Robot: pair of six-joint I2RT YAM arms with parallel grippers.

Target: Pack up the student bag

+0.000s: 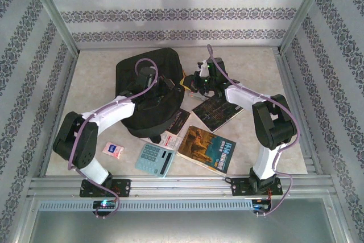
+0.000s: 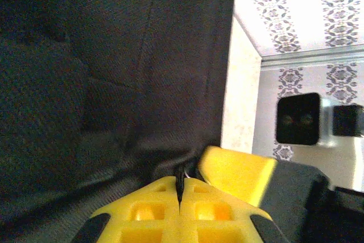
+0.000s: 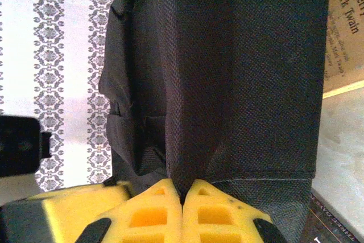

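Observation:
The student bag (image 1: 149,81), a large black fabric backpack, lies left of centre on the table. My left gripper (image 1: 169,86) reaches over it, and in the left wrist view its yellow fingertips (image 2: 165,189) are shut on a small black piece of the bag (image 2: 114,83) with a metal ring beside it. My right gripper (image 1: 198,82) is at the bag's right edge. There its jaws (image 3: 182,186) are shut on a fold of the bag's fabric (image 3: 244,72). The two grippers are close together.
A dark book (image 1: 216,111) lies right of the bag, and another dark book (image 1: 177,120) is partly under it. Nearer the front are a yellow and teal book (image 1: 207,148), a calculator (image 1: 154,159), a white item (image 1: 170,139) and a small packet (image 1: 112,150).

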